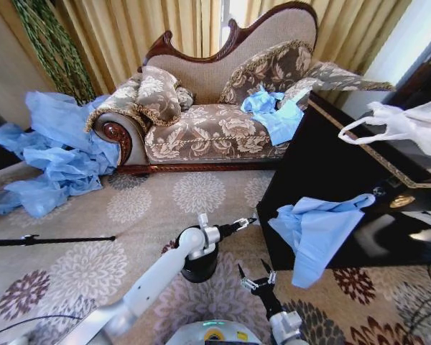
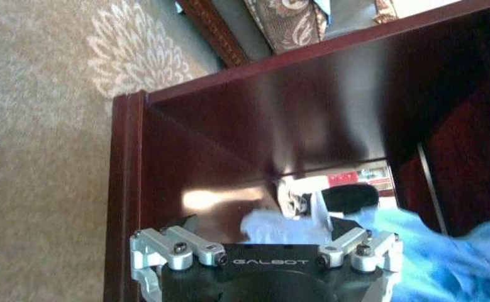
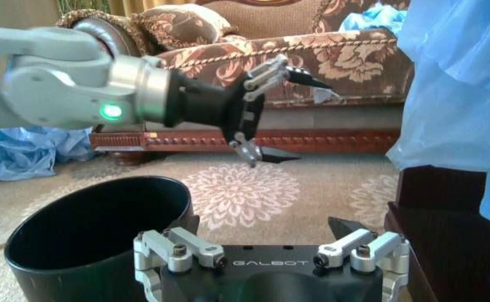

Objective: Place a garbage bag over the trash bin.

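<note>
Patterned beige carpet with pale flower medallions (image 1: 199,192) covers the floor, and at the far left a big heap of blue plastic sheeting (image 1: 54,154) slumps beside the carved floral sofa (image 1: 223,108). Nearer me, my left arm reaches forward over the small black cylindrical trash bin (image 1: 199,267), which stands on the carpet right below it, rim up and bare of any liner. My left gripper (image 1: 242,224) hangs in the air with its fingers spread, holding nothing, pointed toward the dark glossy wooden cabinet (image 1: 330,180). My right gripper (image 1: 257,277) sits low, just right of the bin, its fingers also parted and empty.

Further right, the thin light blue translucent garbage bag (image 1: 314,231) lies draped against the cabinet's front, below its top edge, with a long fold hanging down. It is well apart from the bin and close ahead of my left gripper. On the cabinet's far right rests a white plastic bag with loop handles (image 1: 409,123), which I leave alone.

I judge the bag to be very light, limp and slippery, likely to bunch and slide off. The hanging fold looks like the best place to pinch, since it stands free of the wood
</note>
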